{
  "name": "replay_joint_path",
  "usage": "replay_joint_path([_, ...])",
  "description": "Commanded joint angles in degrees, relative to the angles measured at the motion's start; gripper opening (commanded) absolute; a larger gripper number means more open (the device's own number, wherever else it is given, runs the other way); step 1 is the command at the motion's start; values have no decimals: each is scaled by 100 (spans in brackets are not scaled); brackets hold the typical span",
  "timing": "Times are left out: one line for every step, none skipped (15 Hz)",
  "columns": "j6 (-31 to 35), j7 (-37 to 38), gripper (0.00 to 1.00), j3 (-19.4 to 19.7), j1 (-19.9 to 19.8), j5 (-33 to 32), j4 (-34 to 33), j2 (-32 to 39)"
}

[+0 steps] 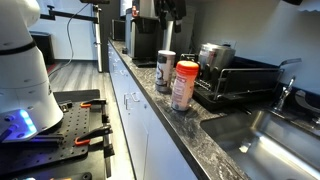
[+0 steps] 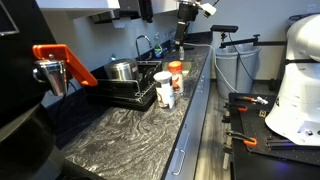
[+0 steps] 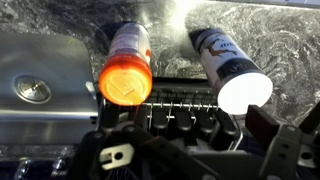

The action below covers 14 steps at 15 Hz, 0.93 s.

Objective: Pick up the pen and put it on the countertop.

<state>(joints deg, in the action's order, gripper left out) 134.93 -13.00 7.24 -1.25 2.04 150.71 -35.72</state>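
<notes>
No pen shows in any view. The dark speckled countertop (image 1: 190, 128) (image 2: 120, 130) (image 3: 170, 18) runs along the white cabinets. On it stand an orange-lidded bottle (image 1: 184, 85) (image 2: 176, 70) (image 3: 125, 75) and a white-lidded can (image 1: 166, 70) (image 2: 165, 92) (image 3: 235, 75). My gripper (image 3: 200, 145) hangs high above them, at the top of an exterior view (image 2: 187, 12). It looks straight down at the two lids and the edge of the black dish rack (image 3: 185, 108). Its fingers are spread wide with nothing between them.
The dish rack (image 1: 238, 85) (image 2: 125, 92) holds a steel pot (image 1: 215, 55) (image 2: 122, 70) (image 3: 40, 88). A sink (image 1: 272, 140) lies beyond it. A coffee machine (image 1: 145, 40) stands further along. A black perforated board with red-handled tools (image 1: 80, 130) (image 2: 255, 125) lies by the robot base.
</notes>
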Motion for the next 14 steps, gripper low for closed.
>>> replay_joint_path([555, -35, 100, -235, 147, -107, 366, -834])
replay_joint_path([747, -18, 100, -309, 212, -125, 382, -940])
replay_joint_path([938, 11, 100, -374, 271, -139, 394, -1032])
replay_joint_path([1134, -23, 100, -398, 351, -149, 405, -1115])
replay_joint_path([1346, 15, 100, -457, 410, -160, 385, -1133])
replay_joint_path([1573, 21, 100, -480, 485, -158, 354, -1122])
replay_joint_path([1841, 35, 100, -501, 537, -163, 342, -1104])
replay_joint_path([2165, 72, 100, -524, 573, -165, 339, -1064])
replay_joint_path([2491, 93, 100, -541, 643, -152, 310, -977])
replay_joint_path([2831, 90, 100, -533, 691, -154, 321, -927])
replay_joint_path([3123, 140, 100, -556, 701, -165, 311, -858])
replay_joint_path([3411, 160, 100, -556, 733, -172, 297, -784])
replay_joint_path([3647, 128, 100, -533, 770, -198, 276, -711])
replay_joint_path([3848, 178, 100, -544, 736, -212, 249, -628])
